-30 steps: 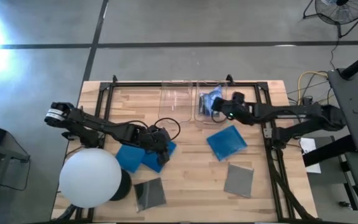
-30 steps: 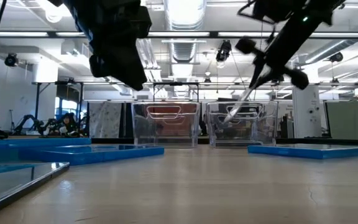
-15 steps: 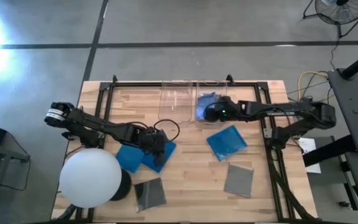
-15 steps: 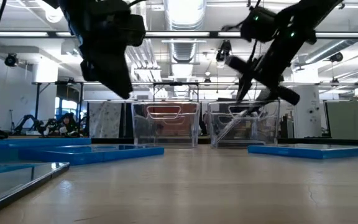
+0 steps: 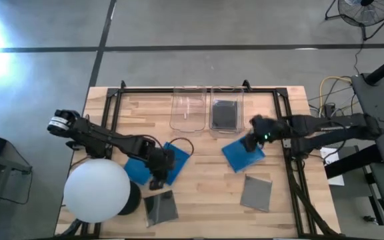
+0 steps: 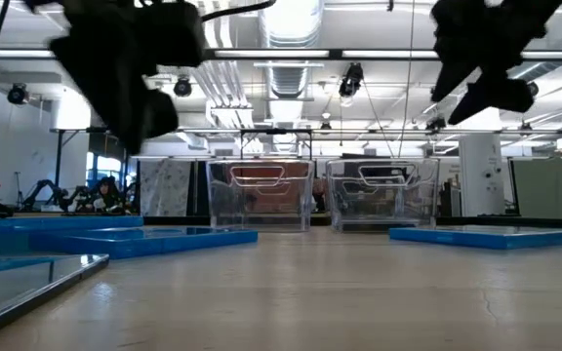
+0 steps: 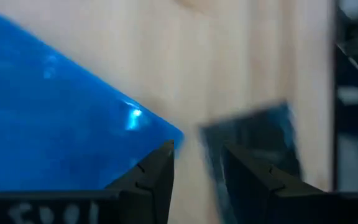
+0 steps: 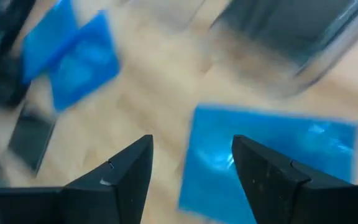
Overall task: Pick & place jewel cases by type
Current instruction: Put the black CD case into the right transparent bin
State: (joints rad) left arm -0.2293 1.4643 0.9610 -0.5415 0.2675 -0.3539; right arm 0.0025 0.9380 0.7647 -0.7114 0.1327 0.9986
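Wooden table [image 5: 199, 200] with blue and grey jewel cases [image 5: 243, 152], two clear bins [image 5: 189, 110], white sphere [image 5: 97, 191]

A robotics lab or workshop hall. Beyond the wooden worktop [image 5: 199, 180] run exposed ceiling ducts [image 6: 291, 73], strip lights and framed stands. Beside the worktop, bare concrete floor [image 5: 212, 27] carries a pedestal fan [image 5: 365, 12].

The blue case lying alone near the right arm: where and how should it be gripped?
The blue case lies flat on the table, so probably only its thin edges can be gripped. Come down from above with the open right tool over its edge nearest the bins; the tool hovers there already.
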